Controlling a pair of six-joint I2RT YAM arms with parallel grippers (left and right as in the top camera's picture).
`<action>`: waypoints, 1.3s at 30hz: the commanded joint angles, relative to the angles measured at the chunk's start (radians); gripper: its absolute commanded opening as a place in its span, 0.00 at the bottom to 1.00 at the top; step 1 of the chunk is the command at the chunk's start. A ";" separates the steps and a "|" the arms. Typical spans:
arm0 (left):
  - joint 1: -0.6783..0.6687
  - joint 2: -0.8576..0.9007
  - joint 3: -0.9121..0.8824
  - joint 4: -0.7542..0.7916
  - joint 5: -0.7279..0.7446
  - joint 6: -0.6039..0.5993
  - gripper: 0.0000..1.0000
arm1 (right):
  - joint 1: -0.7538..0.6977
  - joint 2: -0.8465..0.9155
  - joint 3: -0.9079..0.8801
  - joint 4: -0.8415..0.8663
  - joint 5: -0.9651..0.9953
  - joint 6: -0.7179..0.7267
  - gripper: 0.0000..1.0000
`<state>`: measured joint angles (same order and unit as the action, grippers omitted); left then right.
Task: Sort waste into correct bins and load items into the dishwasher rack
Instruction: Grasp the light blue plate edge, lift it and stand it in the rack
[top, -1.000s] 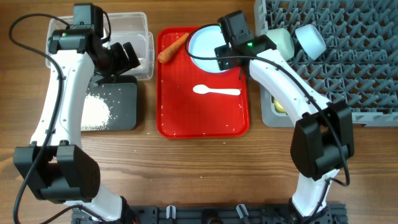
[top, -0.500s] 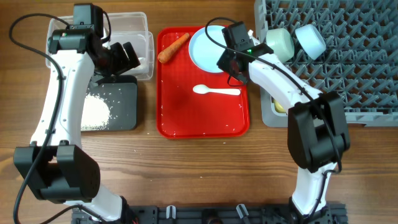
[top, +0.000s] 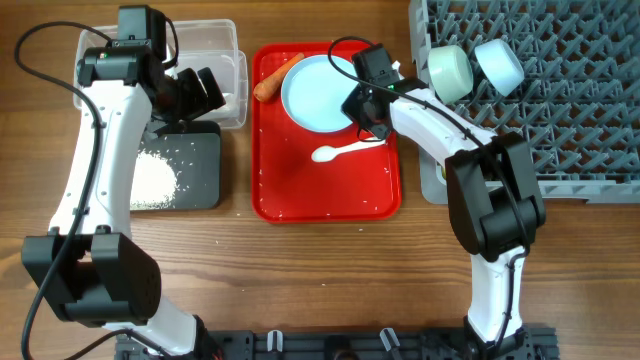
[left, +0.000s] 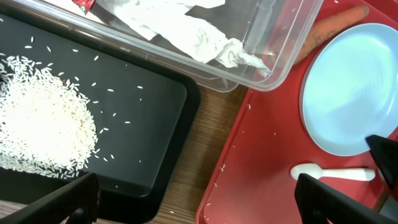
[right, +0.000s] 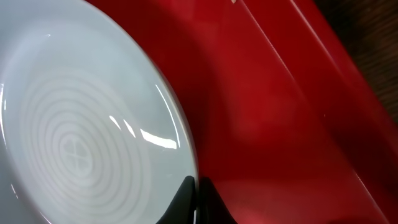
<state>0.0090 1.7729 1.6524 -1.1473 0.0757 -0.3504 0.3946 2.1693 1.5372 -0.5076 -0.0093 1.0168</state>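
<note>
The left gripper (top: 200, 92) hangs by the right end of the clear tub (top: 228, 40), jaws spread wide and empty. The tub holds crumpled tissue (left: 199, 37). Just near of it, the black tray (top: 205, 150) carries a heap of rice (top: 150, 178).

On the red tray (top: 300, 195), a carrot (top: 277, 77) lies against the far left rim of the plate (top: 312, 90). The right gripper (top: 365, 105) pinches the plate's right rim, jaws pressed on it. The plate looks stiff, glossy and slippery, so it may pivot in an edge grip, though the rim is the only hold while it lies flat. A spoon (top: 345, 150) lies just near of the plate.

On the way right stand the red tray's lip and the wall of the rack (top: 560, 120), where a mint bowl (top: 448, 70) and a blue bowl (top: 498, 62) fill the far left corner.
</note>
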 joint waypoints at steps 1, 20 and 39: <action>0.004 0.001 0.002 0.000 -0.003 0.002 1.00 | -0.012 0.003 0.012 -0.011 -0.019 -0.076 0.04; 0.004 0.001 0.002 0.000 -0.003 0.002 1.00 | -0.257 -0.605 0.088 -0.013 0.714 -1.188 0.04; 0.004 0.001 0.002 0.000 -0.003 0.002 1.00 | -0.627 -0.303 0.088 0.092 0.733 -1.628 0.04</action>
<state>0.0090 1.7729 1.6524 -1.1477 0.0757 -0.3504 -0.2264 1.8236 1.6119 -0.4137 0.7345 -0.6159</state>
